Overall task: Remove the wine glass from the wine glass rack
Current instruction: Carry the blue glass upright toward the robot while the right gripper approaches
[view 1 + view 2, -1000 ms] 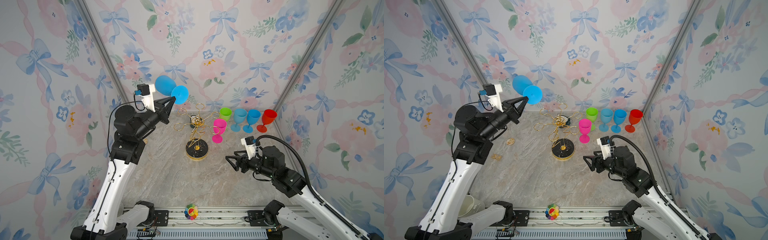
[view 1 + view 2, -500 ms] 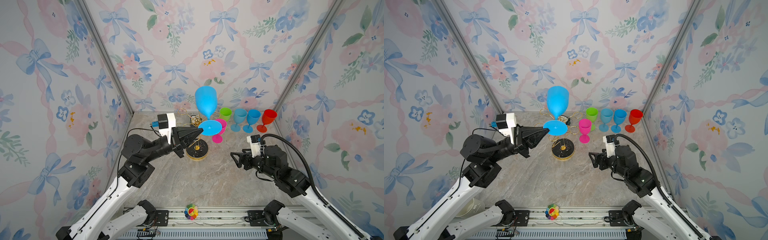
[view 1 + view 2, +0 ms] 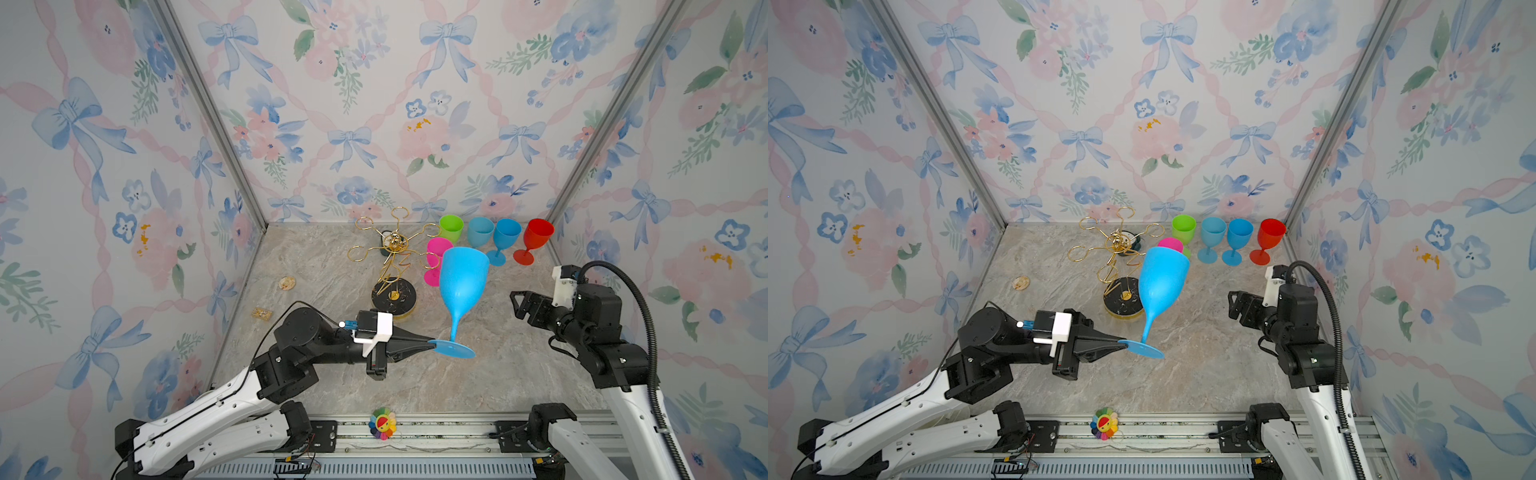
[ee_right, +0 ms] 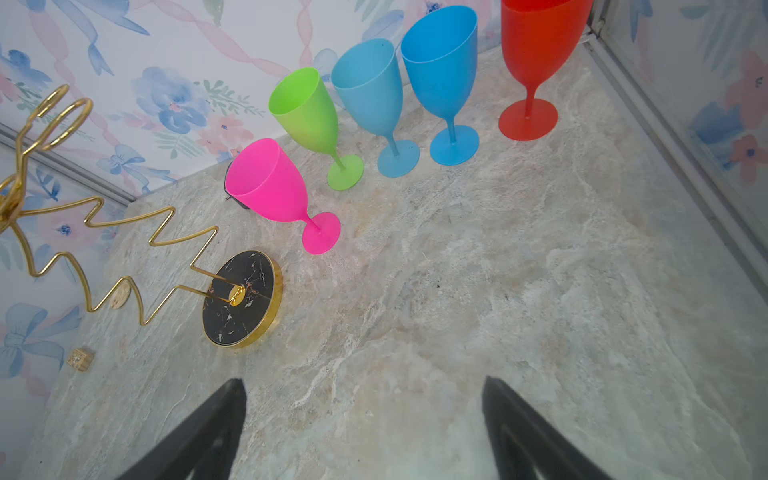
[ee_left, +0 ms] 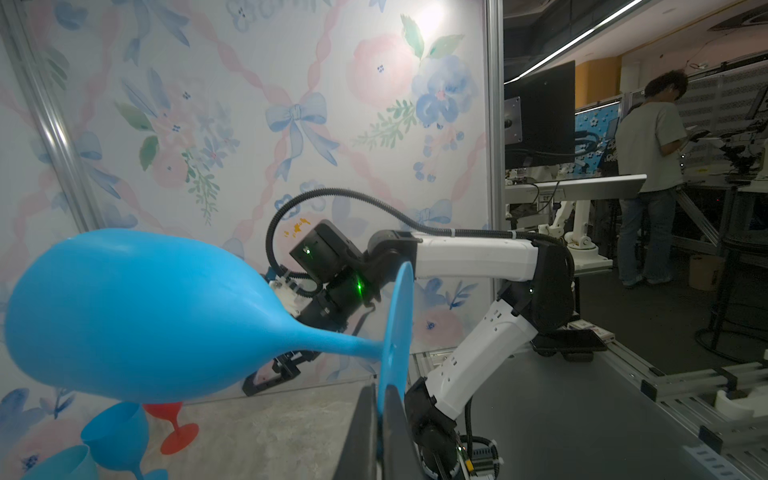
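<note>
Left gripper (image 3: pixel 430 343), clamping the wine glass (image 3: pixel 461 282) by its foot, is carrying it lower, beside the wine glass rack (image 3: pixel 392 297); right gripper (image 4: pixel 363 380) is spreading its jaws wider apart.

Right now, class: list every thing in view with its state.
Left tool, shut on the held wine glass, at its foot.
Held wine glass, bowl up, slightly tilted.
Right tool, open, empty.
Wine glass rack, standing, loops empty.
Pink glass, upright.
Green glass, upright.
Pale blue glass, upright.
Darker blue glass, upright.
Red glass, upright.

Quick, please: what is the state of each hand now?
Left hand: closed on the foot of the blue wine glass.
Right hand: open, holding nothing.
</note>
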`<state>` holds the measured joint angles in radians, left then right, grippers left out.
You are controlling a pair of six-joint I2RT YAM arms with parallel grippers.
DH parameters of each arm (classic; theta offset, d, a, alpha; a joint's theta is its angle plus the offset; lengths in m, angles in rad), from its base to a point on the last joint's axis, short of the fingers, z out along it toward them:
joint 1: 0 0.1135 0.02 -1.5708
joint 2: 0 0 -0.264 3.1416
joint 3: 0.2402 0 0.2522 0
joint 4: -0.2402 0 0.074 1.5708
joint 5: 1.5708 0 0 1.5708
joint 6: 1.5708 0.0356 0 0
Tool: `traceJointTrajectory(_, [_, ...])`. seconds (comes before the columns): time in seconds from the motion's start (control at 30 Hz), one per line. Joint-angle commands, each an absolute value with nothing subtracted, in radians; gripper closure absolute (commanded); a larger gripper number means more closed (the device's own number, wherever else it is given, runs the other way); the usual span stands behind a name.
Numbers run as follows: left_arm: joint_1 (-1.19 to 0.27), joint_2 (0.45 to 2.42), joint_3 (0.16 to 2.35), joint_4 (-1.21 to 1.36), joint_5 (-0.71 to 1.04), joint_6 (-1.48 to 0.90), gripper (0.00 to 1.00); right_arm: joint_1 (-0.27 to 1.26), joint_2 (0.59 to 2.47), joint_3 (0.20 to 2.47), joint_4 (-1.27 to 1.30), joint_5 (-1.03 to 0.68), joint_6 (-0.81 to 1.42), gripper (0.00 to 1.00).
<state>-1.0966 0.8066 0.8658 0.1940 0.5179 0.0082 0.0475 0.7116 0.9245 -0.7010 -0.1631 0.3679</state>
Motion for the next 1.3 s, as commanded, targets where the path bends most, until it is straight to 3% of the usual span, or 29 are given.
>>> traceJointTrajectory(0.0, [-1.216, 0.827, 0.833, 0.084, 0.315, 0.21, 1.0, 0.001, 0.718, 0.973, -0.758, -0.306, 0.382, 0.09])
traceJointTrajectory(0.3, [-1.453, 0.951, 0.748, 0.042, -0.175, 0.55, 1.0, -0.007, 0.758, 0.989, -0.699, -0.443, 0.456, 0.09])
traceJointTrajectory(0.63, [-1.499, 1.066, 0.613, 0.046, -0.534, 0.808, 1.0, -0.004, 0.802, 0.991, -0.698, -0.624, 0.486, 0.1])
traceJointTrajectory(1.0, [-1.504, 1.147, 0.443, 0.239, -0.801, 1.159, 1.0, 0.168, 0.868, 0.994, -0.703, -0.63, 0.444, 0.11])
traceJointTrajectory(1.27, [-1.503, 1.078, 0.283, 0.465, -0.863, 1.406, 1.0, 0.348, 0.956, 1.046, -0.703, -0.583, 0.405, 0.11])
